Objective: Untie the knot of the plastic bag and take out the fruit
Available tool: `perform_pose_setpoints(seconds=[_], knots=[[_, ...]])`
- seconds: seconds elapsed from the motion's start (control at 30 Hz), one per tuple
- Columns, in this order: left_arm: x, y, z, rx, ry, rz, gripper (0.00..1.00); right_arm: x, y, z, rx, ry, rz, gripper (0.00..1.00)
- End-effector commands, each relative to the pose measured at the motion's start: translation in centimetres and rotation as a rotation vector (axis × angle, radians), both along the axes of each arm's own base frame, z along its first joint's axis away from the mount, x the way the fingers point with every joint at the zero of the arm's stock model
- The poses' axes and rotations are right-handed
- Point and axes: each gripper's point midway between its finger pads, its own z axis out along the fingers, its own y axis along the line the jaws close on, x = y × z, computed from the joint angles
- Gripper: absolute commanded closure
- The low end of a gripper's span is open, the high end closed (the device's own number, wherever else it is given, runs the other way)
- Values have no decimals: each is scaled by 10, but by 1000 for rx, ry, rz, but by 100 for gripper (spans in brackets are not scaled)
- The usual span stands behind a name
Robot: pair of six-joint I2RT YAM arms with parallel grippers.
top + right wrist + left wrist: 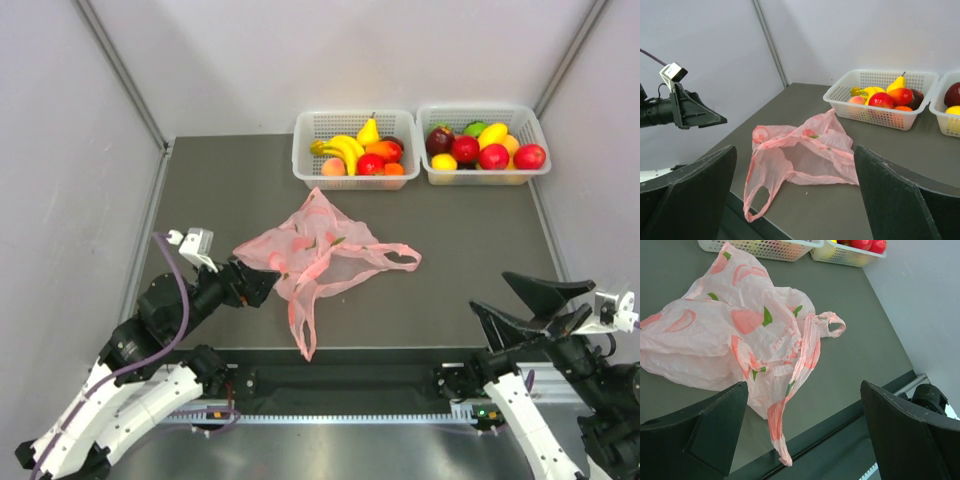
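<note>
The pink plastic bag (320, 250) lies flat and limp in the middle of the table, its mouth open toward the right (810, 150). No knot shows; its two handle loops lie apart, one at the right (400, 258), one over the front edge (303, 335). No fruit shows inside it. A yellow pear (369, 130), a peach-pink fruit (333, 167), a red apple (370, 164) and an orange-red oval fruit (385, 150) lie in the left basket (303, 150). My left gripper (255, 283) is open and empty beside the bag's left side (740, 335). My right gripper (492, 292) is open and empty, right of the bag.
A second white basket (470, 108) with several fruits stands at the back right, beside the left one. Yellow bananas (342, 148) lie in the left basket. Grey walls close in the left, back and right. A black rail (350, 380) runs along the front edge.
</note>
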Motion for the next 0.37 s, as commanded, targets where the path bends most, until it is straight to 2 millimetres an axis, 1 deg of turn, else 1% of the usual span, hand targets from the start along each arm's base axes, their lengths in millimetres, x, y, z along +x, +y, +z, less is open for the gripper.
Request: perform_pose_setpoints(seconds=[0.0,0.07,0.1,0.17,0.23,0.27,0.33], knots=[[-8,6,18,-39,-23,-2,1,-19,-7,-1,48,3,1,0],[-10,6,18,-47,-26,-6,1,-21,-15,1,79,-3,-35,0],[-11,6,19,-55,-30,-10,1,-25,-18,3,87,-15,-45,0],[-12,7,19,-61,-34,-10,1,-26,-19,3,82,-24,-49,0],[-11,7,20,-65,-40,-4,1,-23,-16,1,72,-1,-40,0],[-10,8,20,-60,-47,-1,1,-20,-15,-3,64,21,-38,1],[-6,9,18,-52,-52,16,1,-10,-15,-9,50,51,-55,0]])
